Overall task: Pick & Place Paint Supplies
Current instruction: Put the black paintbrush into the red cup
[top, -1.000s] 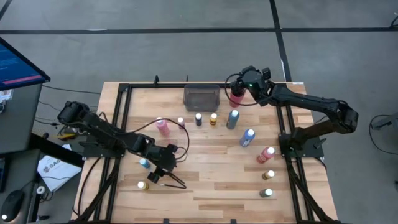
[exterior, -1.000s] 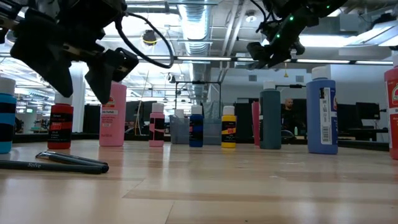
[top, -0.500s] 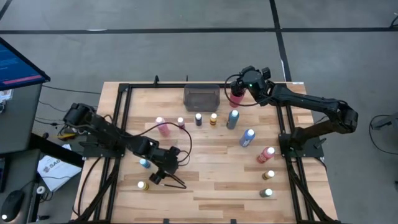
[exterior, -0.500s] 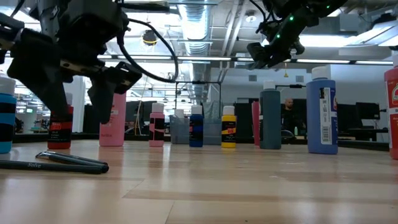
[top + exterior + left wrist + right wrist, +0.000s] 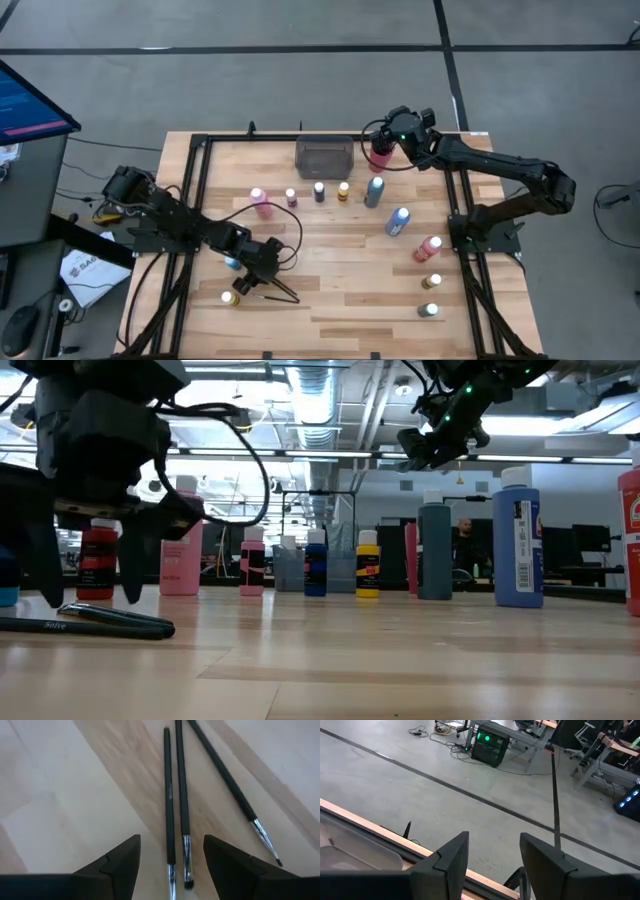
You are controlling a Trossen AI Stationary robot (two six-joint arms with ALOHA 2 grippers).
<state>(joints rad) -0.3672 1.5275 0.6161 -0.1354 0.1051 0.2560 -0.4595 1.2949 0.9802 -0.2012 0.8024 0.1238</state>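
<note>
- Dark, thin-handled brushes (image 5: 175,795) lie flat on the wooden table (image 5: 340,290); the left wrist view shows 3 of them, 2 side by side and almost touching, the 3rd angled away from the pair with its bristle tip further off.
- Left gripper (image 5: 170,865) hangs low just over the pair, fingers spread apart and empty; the bristle ends of the 2 brushes sit in the gap between the fingertips.
- Long axis of the pair runs straight out ahead of the left gripper, so the fingers stand on either side of the handles, across their width; I judge a short drop and a squeeze would catch 1 or both.
- Seen from above, the brushes (image 5: 272,290) lie just beside the left gripper (image 5: 258,279), near a small yellow bottle (image 5: 229,297) and well apart from the grey tray (image 5: 324,156).
- Right gripper (image 5: 392,140) is far from the brushes, above the red paint bottle (image 5: 380,157) beside the tray; its fingers (image 5: 452,857) are parted, and a thin dark rod (image 5: 555,800) rises by 1 of them, though I cannot tell if it is gripped.
- Left arm is plainly the nearer 1.
</note>
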